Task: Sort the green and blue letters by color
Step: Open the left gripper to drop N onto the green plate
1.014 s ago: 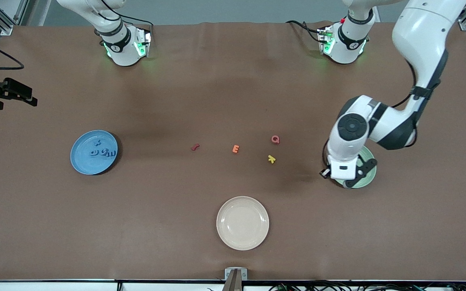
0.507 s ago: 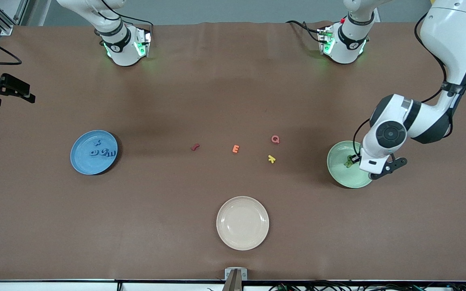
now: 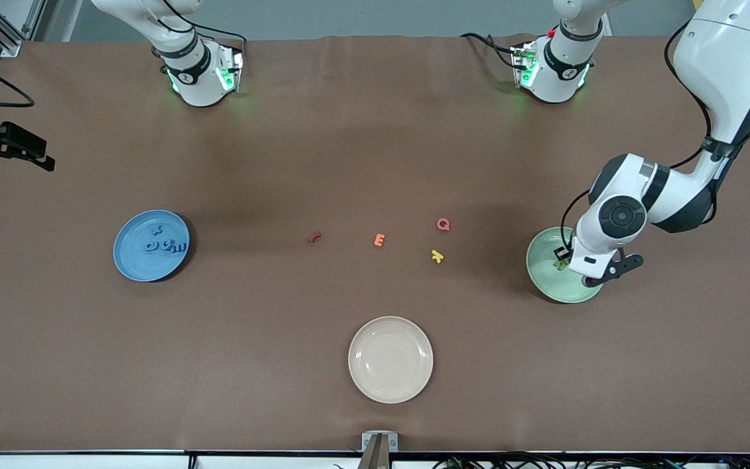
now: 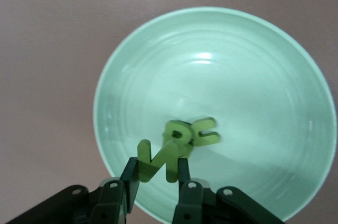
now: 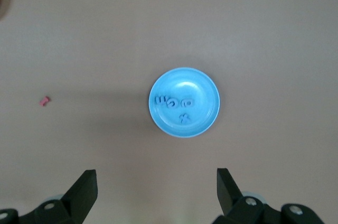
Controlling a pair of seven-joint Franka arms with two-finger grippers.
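seemingly feather-light and stiff, a dark green zigzag foam letter (image 4: 157,160) is pinched by its side edges in the left gripper (image 4: 156,180) over the glossy pale green plate (image 4: 132,65), where more green letters (image 4: 191,133) lie. four blue letters (image 3: 165,245) rest on the blue plate (image 3: 129,260); the right gripper (image 5: 157,195) is held wide apart above it.

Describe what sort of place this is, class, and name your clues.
Probably a robotics lab: two arms bolted to a brown table, the left gripper holding a green letter over a green plate, cables trailing.
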